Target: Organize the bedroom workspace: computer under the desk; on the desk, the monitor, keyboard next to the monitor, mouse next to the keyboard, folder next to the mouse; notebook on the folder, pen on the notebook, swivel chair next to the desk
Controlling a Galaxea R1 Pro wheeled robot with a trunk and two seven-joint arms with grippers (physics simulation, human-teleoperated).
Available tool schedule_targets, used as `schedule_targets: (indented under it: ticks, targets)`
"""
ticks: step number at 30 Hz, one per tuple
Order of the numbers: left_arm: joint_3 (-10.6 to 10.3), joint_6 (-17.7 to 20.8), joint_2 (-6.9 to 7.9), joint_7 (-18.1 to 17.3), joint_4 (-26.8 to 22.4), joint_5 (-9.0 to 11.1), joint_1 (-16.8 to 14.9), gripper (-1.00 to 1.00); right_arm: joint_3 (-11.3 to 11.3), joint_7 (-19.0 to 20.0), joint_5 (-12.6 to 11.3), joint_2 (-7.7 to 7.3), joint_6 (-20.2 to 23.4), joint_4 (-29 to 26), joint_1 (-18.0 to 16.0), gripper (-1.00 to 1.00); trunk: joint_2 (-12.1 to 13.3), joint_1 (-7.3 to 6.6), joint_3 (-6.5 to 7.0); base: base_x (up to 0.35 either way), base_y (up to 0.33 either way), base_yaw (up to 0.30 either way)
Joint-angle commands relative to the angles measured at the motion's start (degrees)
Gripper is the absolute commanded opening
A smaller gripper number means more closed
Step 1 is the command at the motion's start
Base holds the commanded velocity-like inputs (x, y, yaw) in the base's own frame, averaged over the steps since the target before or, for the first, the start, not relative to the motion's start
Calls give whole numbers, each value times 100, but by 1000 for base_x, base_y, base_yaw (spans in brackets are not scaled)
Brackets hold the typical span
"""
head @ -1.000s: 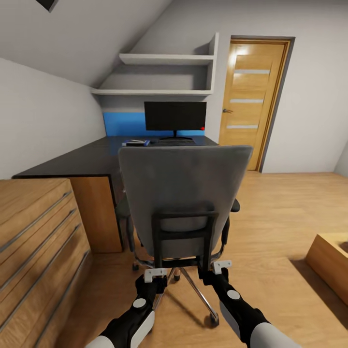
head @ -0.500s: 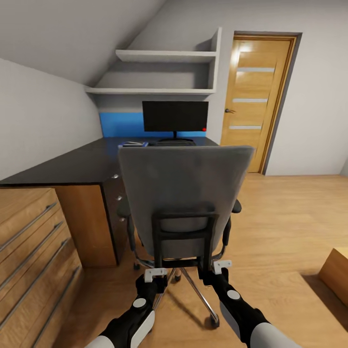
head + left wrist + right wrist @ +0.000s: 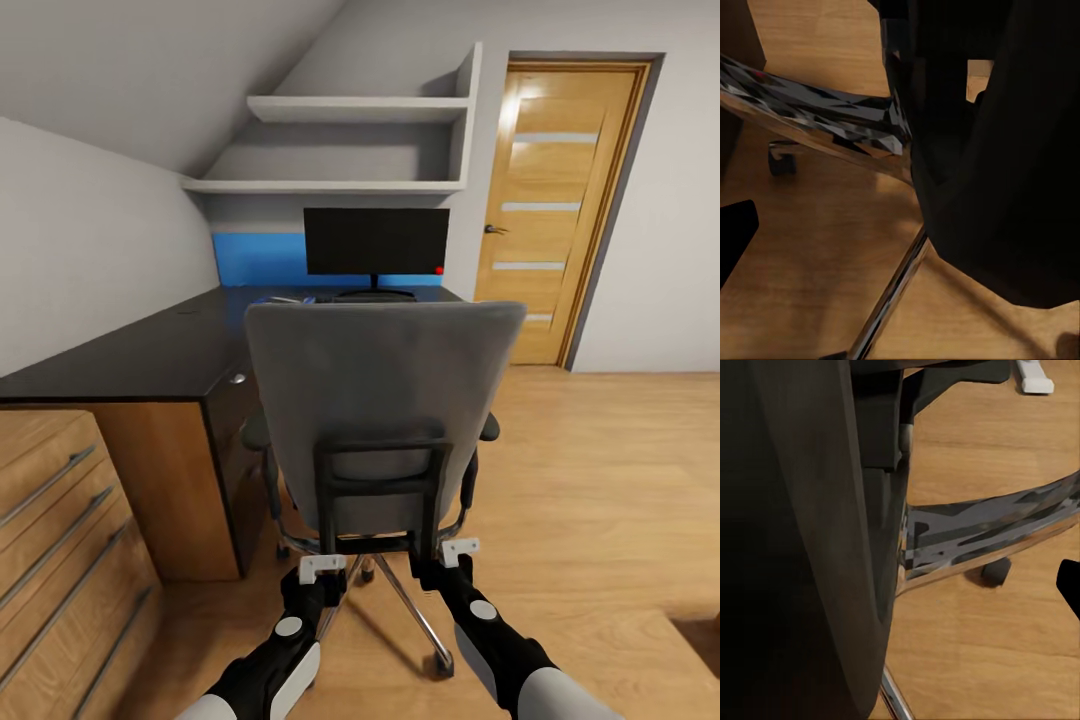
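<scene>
Grey swivel chair point(image 3: 385, 410) faces the desk point(image 3: 150, 355); both grippers point(image 3: 322, 570) point(image 3: 458, 550) at its base, grip indiscernible.

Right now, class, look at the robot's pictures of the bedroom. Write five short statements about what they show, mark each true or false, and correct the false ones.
1. The monitor stands on the desk. True.
2. The chair faces the robot with its seat. False: its grey back is turned to the robot.
3. The door is wide open. False: it is shut.
4. Both grippers, left and right, are low behind the chair, at its black back frame. True.
5. The two wall shelves above the monitor are packed with books. False: nothing shows on them.
</scene>
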Motion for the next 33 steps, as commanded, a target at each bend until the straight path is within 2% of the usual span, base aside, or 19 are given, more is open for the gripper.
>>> schedule_targets:
  ticks: [1,19,21,33]
  targets:
    - [-25,-37,0,44,8,39,-8,100,34,-24,-66,-5,-25,9,-6,100,-2,2,-5,326,0,13]
    - [-15,-53,0,44,8,39,-8,100,33,-17,-68,-5,-25,12,-6,100,-2,2,-5,326,0,2]
    - [-34,-73,0,44,-18,74,-8,100,68,-20,-49,56,-34,40,-12,100,-2,2,-6,321,0,0]
    - [-34,-73,0,44,-18,74,-8,100,77,0,-57,39,-39,42,-6,100,-2,2,-6,322,0,0]
